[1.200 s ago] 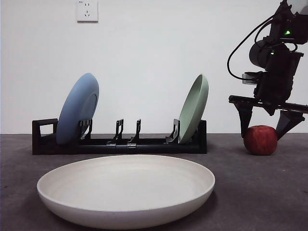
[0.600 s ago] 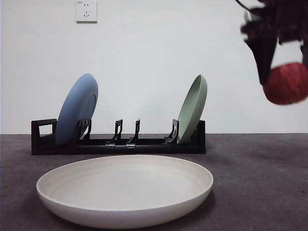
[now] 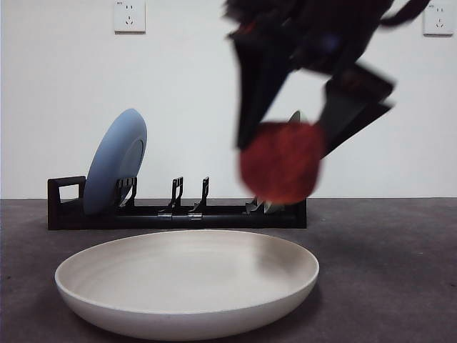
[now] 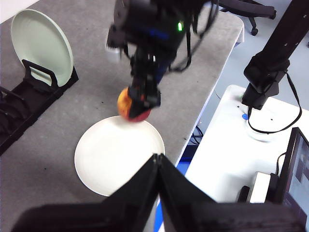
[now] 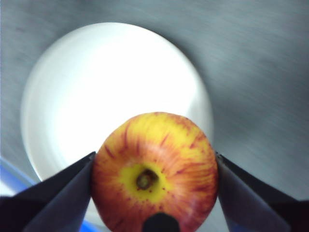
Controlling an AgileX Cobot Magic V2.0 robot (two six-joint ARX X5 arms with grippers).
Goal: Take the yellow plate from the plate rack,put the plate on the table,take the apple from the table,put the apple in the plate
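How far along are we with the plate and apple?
Done: the round cream yellow plate lies flat on the dark grey table, out of the black plate rack. In hand: the right hand holds the dark red apple above it. Left: setting the apple in the plate.

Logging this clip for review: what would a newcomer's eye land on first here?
The apple, clamped in the right hand, hangs in mid-air above the yellow plate, blurred by motion in the front view. Behind, the plate rack holds a blue plate. The left hand waits shut, off to the side.
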